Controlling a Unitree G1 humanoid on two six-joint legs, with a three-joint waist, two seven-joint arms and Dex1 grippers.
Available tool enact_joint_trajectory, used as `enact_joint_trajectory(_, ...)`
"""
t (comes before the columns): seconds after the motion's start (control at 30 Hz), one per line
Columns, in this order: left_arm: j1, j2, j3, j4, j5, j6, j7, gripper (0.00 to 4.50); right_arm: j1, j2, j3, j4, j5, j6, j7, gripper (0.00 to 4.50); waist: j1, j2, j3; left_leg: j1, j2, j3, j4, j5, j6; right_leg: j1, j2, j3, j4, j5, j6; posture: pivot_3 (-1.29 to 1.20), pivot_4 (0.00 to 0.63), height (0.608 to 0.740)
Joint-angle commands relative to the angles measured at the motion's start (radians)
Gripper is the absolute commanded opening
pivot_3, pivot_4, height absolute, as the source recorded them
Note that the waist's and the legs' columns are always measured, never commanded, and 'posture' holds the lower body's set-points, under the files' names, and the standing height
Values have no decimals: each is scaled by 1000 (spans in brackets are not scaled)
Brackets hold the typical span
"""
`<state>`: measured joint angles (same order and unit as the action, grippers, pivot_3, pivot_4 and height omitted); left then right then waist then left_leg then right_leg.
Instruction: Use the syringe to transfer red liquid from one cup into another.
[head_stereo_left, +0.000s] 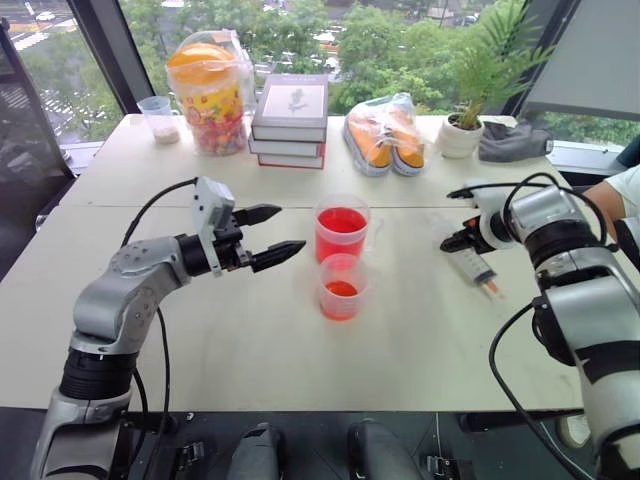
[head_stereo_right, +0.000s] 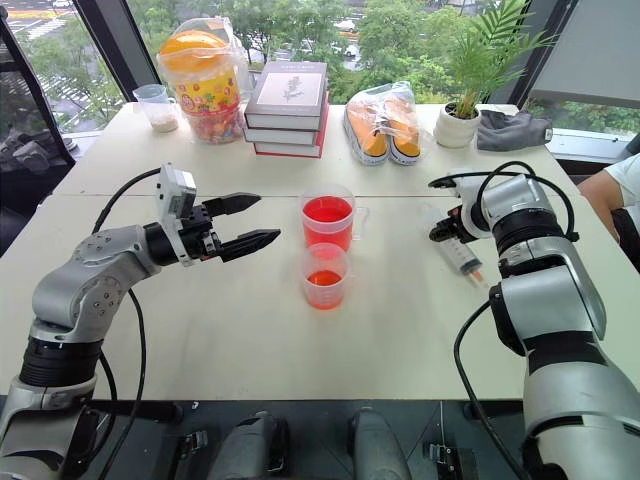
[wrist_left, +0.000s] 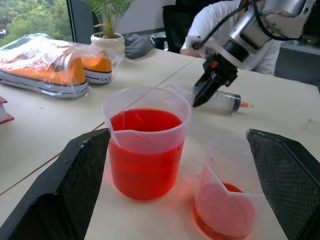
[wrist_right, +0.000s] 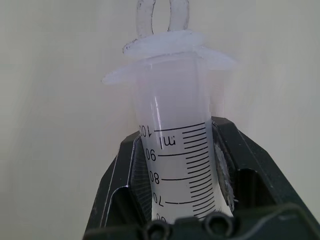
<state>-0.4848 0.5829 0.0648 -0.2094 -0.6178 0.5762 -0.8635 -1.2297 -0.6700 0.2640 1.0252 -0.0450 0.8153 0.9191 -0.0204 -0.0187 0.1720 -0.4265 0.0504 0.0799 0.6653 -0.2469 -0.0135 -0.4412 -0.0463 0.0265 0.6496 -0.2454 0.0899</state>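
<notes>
The syringe (head_stereo_left: 476, 268) lies on the white table (head_stereo_left: 200, 340) at the right, its orange tip toward the front edge and its plunger pushed in. My right gripper (head_stereo_left: 456, 240) is shut on its barrel (wrist_right: 180, 165) near the flange end. A large clear cup (head_stereo_left: 342, 232) at the table's middle is mostly full of red liquid (wrist_left: 145, 165). Just in front of it, a smaller cup (head_stereo_left: 341, 288) holds a shallow layer of red liquid (wrist_left: 222, 215). My left gripper (head_stereo_left: 288, 230) hovers open to the left of the cups, pointing at them.
Along the back edge stand a small cup (head_stereo_left: 162, 120), a snack jar (head_stereo_left: 208, 95), a stack of books (head_stereo_left: 290, 120), bagged orange shoes (head_stereo_left: 385, 135), a potted plant (head_stereo_left: 462, 130) and a grey cloth (head_stereo_left: 512, 140). A person's arm (head_stereo_left: 618, 190) rests at the right edge.
</notes>
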Motion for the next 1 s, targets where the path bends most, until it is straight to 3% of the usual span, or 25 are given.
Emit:
enact_joint_trajectory(0.03, -20, 17, 35, -31, -4, -15, 4, 4500, -38, -29, -176, -252, 101, -64, -32, 1344, 0, 1, 0, 0, 0, 0, 0, 0, 0, -1, 0, 0, 0, 0, 0, 0, 150, 740)
enact_joint_trajectory(0.23, -52, 23, 47, -12, -28, 8, -3, 4500, 55, 89, -455, -662, 307, -63, -172, 1344, 5, 0, 0, 0, 0, -1, -2, 0, 0, 0, 0, -1, 0, 0, 0, 0, 150, 740)
enact_joint_trajectory(0.43, -94, 32, 48, 11, -39, 33, -33, 4500, 173, 279, -575, -946, 529, -107, -225, 1344, 6, 0, 0, 0, 0, -1, -1, 0, 0, 1, 0, -1, 0, 0, 0, 0, 150, 740)
enact_joint_trajectory(0.63, -169, 49, 24, 68, -21, 43, -74, 4500, 337, 431, -523, -1002, 569, -266, -223, 1344, 5, 0, 0, 0, 0, -1, -1, 0, 0, 1, 0, -2, 0, 0, 0, 0, 150, 740)
enact_joint_trajectory(1.0, -295, 45, 17, 166, -15, 55, -103, 4500, 500, 526, -375, -941, 486, -497, -229, 1344, 1, 0, 0, 0, 0, -1, -1, 0, 0, 1, 0, -2, 1, 0, 0, 0, 150, 740)
